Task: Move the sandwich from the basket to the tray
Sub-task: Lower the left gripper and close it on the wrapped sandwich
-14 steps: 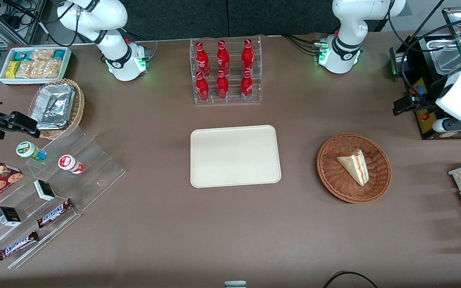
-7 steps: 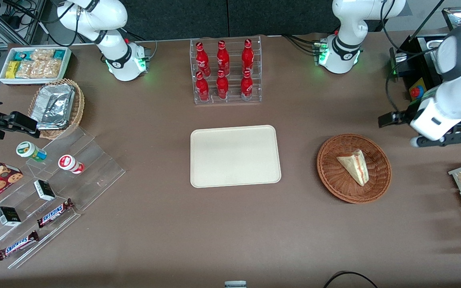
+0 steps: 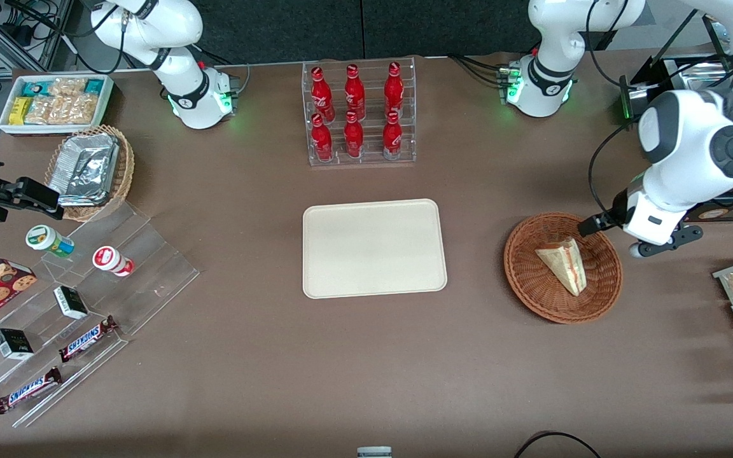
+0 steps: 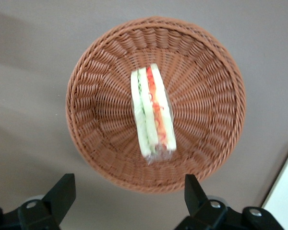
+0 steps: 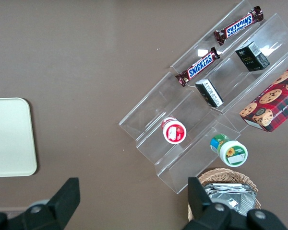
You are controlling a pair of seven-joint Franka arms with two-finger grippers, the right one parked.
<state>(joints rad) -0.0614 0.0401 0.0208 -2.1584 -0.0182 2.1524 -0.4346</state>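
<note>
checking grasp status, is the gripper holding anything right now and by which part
Nothing is held. The gripper is open, above the basket, and the sandwich lies in it untouched.

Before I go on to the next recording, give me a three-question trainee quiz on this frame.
1. True or false: the sandwich already lies on the tray.
2. Multiple choice: the left arm's claw is (a) shut on the sandwich, (b) open above the reddish-brown wicker basket, (c) resting on the tray.
3. Fill in: the clear rack farther from the front camera than the tray holds six red ____.

Key: 1 false, it lies in the basket. 2 b, the wrist view shows the fingers spread apart with the sandwich untouched in the basket below them. 3 bottles.
</note>
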